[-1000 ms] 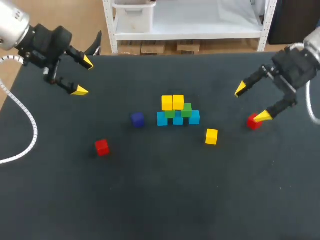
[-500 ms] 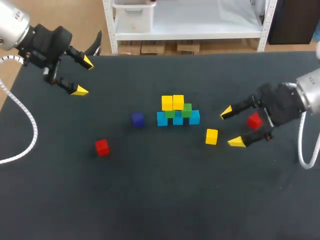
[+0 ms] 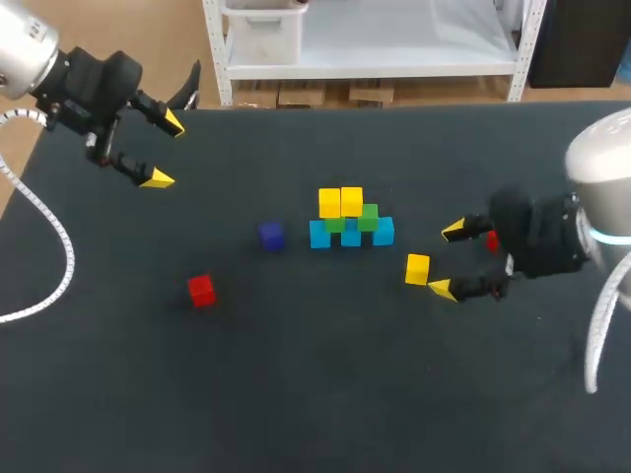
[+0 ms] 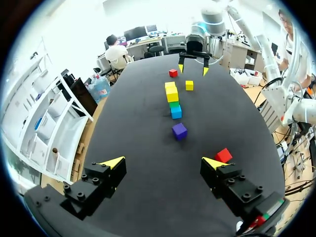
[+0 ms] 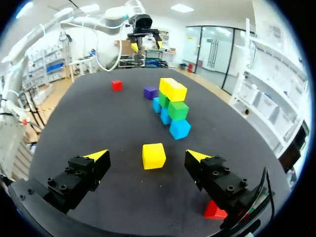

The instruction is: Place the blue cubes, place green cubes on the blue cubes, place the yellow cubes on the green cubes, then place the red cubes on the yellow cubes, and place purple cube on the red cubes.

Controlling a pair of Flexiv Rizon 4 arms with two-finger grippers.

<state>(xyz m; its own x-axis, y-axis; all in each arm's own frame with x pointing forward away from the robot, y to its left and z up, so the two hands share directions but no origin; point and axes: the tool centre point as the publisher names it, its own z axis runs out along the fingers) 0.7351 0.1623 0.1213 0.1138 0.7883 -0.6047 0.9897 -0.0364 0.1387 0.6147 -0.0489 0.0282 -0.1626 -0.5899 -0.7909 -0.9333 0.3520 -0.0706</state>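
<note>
Left fingers [image 3: 156, 178], right fingers [image 3: 441, 289] apart; cubes: three blue [image 3: 383, 231], two green [image 3: 368, 217], three yellow [image 3: 341, 202], two red [image 3: 201, 290], one purple [image 3: 271, 235].

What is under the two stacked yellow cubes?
Green cubes show under the yellow cubes, resting on a row of blue cubes. One green cube's top is bare; how many others the yellow ones cover is hidden.

Pile of cubes [image 3: 350, 222] in blue, green and yellow, purple cube [image 3: 271, 235] near it, right gripper [image 3: 447, 259] with fingers spread beside loose yellow cube [image 3: 417, 268]
</note>
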